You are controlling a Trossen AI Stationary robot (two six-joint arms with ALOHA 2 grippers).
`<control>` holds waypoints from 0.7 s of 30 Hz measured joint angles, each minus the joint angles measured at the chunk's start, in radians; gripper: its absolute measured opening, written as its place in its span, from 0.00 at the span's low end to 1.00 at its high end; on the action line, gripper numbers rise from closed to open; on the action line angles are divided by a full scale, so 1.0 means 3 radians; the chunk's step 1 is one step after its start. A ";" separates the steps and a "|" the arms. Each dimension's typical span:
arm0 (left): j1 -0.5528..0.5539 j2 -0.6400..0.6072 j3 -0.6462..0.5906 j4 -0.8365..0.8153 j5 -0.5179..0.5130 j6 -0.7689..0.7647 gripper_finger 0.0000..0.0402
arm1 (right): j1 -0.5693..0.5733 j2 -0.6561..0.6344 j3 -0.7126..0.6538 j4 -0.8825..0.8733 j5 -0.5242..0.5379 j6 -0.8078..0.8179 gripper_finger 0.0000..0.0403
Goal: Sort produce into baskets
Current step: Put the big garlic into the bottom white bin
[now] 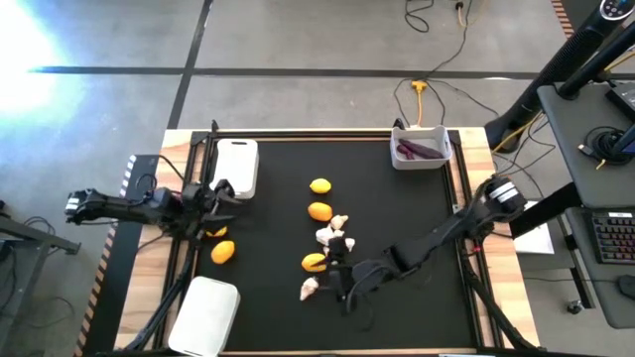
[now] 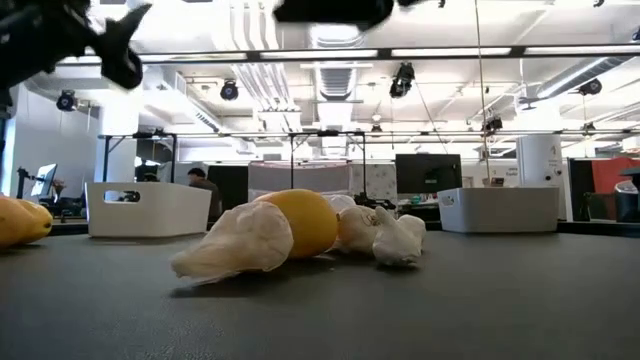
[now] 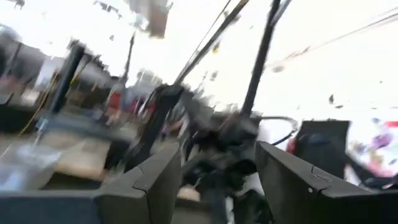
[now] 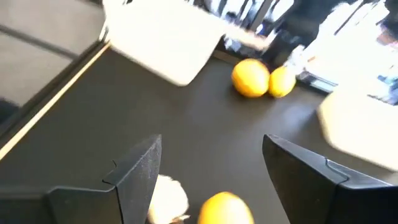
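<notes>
Yellow lemons lie on the black mat: two at the middle (image 1: 320, 185) (image 1: 319, 210), one nearer (image 1: 314, 262), and two at the left (image 1: 223, 252). Whitish lumpy pieces lie in a cluster (image 1: 332, 234), with one at the near side (image 1: 310, 289). Dark purple pieces (image 1: 419, 151) lie in the far right basket (image 1: 422, 134). My right gripper (image 1: 335, 270) (image 4: 211, 143) is open and empty, just right of the near lemon (image 4: 227, 208) and the whitish piece (image 4: 168, 199). My left gripper (image 1: 226, 193) (image 3: 217, 152) is open and empty, above the left lemons.
An empty white basket (image 1: 236, 164) stands at the far left and another (image 1: 206, 312) at the near left corner. In the low view the near lemon (image 2: 305, 220) and a whitish piece (image 2: 235, 245) lie close in front. Bare mat lies at the right.
</notes>
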 joint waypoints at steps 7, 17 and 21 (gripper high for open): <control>-0.0205 0.0526 -0.0001 0.0537 0.0001 0.0055 0.47 | 0.0007 -0.0163 -0.0040 -0.0006 -0.0024 -0.0135 0.64; -0.0222 0.1463 0.0250 0.0687 -0.0072 -0.0098 0.47 | -0.0001 -0.0229 -0.0040 -0.0289 0.0836 -0.0521 0.60; -0.0220 0.1848 0.0410 0.0466 -0.0072 -0.0097 0.47 | -0.0023 -0.0395 -0.0040 -0.1019 0.1031 -0.0031 0.60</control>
